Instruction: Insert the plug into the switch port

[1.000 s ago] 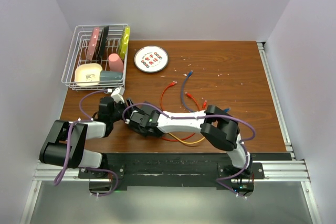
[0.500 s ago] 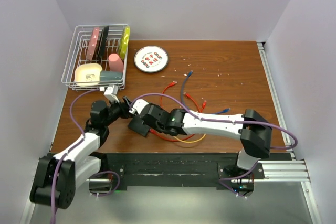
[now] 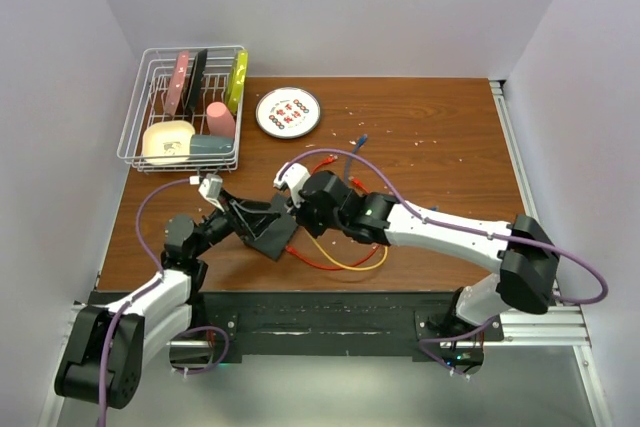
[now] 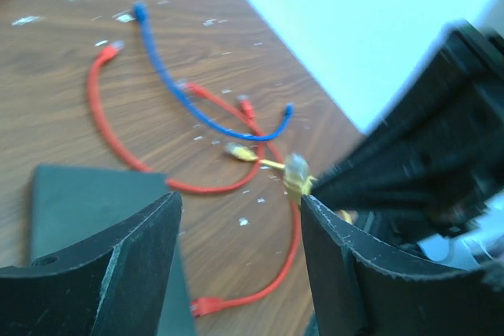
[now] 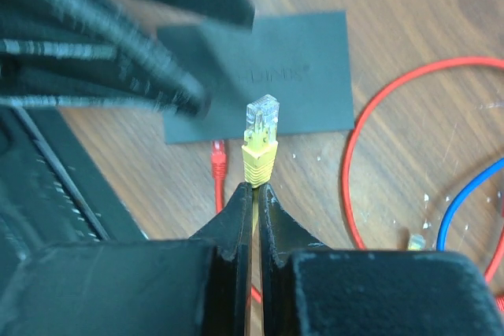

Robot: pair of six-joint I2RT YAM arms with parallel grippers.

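Your right hand [image 5: 253, 188] moved fwd, clenched on yellow plug [image 5: 261, 127] by flat matte-black switch [image 5: 291, 53]; left hand [image 4: 236, 202] released; 2 red cables [image 4: 102, 116], 1 blue cable [image 4: 169, 84].

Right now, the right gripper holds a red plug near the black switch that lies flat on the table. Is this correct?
Not quite. The plug in the right gripper is yellow, not red; the right wrist view shows it. The rest holds: it is near the black switch, which lies flat on the table.
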